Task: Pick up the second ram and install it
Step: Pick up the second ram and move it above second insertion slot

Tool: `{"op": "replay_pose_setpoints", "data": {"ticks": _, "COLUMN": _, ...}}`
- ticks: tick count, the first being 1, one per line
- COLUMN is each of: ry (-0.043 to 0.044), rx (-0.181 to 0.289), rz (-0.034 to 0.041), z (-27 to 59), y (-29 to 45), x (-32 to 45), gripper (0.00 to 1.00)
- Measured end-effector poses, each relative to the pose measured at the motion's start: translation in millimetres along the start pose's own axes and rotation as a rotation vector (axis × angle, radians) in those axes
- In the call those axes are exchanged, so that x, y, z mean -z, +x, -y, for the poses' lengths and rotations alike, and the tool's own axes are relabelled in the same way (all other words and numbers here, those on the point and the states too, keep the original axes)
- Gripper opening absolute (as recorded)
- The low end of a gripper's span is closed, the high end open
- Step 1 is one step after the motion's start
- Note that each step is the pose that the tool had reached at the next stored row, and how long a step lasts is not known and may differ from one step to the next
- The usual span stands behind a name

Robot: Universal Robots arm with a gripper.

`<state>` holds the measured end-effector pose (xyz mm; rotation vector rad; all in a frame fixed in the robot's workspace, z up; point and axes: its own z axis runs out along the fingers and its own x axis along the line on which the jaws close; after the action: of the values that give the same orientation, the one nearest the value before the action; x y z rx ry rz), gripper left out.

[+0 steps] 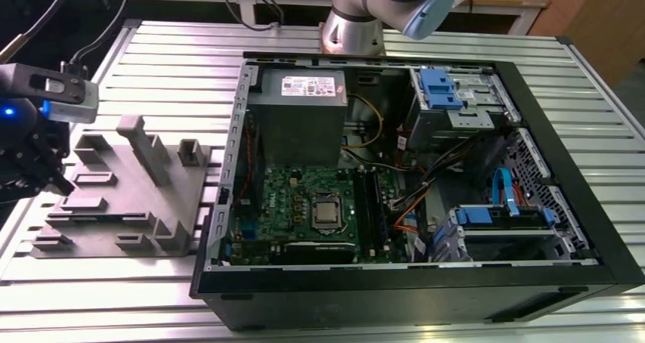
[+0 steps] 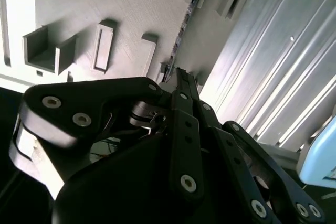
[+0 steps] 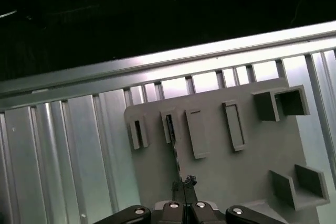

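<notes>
Dark, flat, ruler-thin second ram point(image 3: 176, 156) shows edge-on over the grey plastic slotted tray point(image 3: 247, 171), pinched in the narrowed black gripper point(image 3: 184, 192). Its far end appears level with its slot point(image 3: 169, 127). Good extraction requires a straight pull without twist.

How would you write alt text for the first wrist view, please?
The gripper is shut on one end of the second ram, a thin dark stick seen edge-on that reaches to a slot of the grey tray. The tray lies on a ribbed metal table.
</notes>
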<state>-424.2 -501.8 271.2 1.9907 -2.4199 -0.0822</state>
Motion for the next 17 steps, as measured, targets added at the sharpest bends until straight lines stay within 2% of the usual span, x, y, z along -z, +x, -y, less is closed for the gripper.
{"op": "replay_pose_setpoints", "data": {"ticks": 8, "ry": -0.0034, "rx": 0.123, "rz": -0.0054, "z": 0.3, "y": 0.1, "x": -3.9, "gripper": 0.07}}
{"op": "replay_pose_setpoints", "data": {"ticks": 10, "ry": -0.0043, "rx": 0.142, "rz": -0.0044, "z": 0.2, "y": 0.1, "x": -4.2, "gripper": 0.07}}
{"op": "replay_pose_setpoints", "data": {"ticks": 12, "ry": -0.0055, "rx": 0.153, "rz": 0.0043, "z": 0.5, "y": 0.1, "x": -4.5, "gripper": 0.07}}
{"op": "replay_pose_setpoints", "data": {"ticks": 14, "ry": -0.0079, "rx": 0.161, "rz": 0.0214, "z": 0.4, "y": 0.1, "x": -4.4, "gripper": 0.07}}
{"op": "replay_pose_setpoints", "data": {"ticks": 17, "ry": -0.0080, "rx": 0.162, "rz": 0.0222, "z": 0.4, "y": 0.0, "x": -4.4, "gripper": 0.07}}
